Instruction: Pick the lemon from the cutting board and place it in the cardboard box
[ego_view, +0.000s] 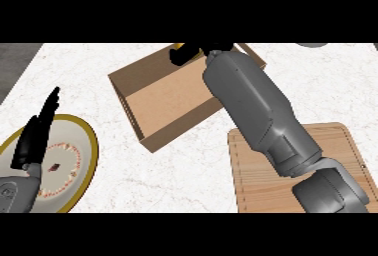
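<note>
My right arm (262, 120) reaches far over the box (173, 97) and covers much of its right side. At the far end, my right hand (193, 51) is dark and partly hidden by the arm. Its fingers (179, 56) are curled round something yellow. I can see just a tiny yellow bit there, so I think that is the lemon (178, 47), held over the far edge of the box. Most of it is hidden in the hand.

My left hand (33, 135) is at the left, over the plate (77, 155). Its fingers point up and are straight, not holding a thing. The wrist is cut off at the bottom edge.

The plate is cut off at the left and bottom. It has a gold rim and a ring pattern I can't make out well.

The board (251, 175) is at the lower right, partly under my arm and cut off at the bottom.

I count one box, one board, one plate, all on the white worktop (177, 175), and one lemon in my right hand. A grey thing (314, 45) peeks in at the top right; I can't tell what it is.
</note>
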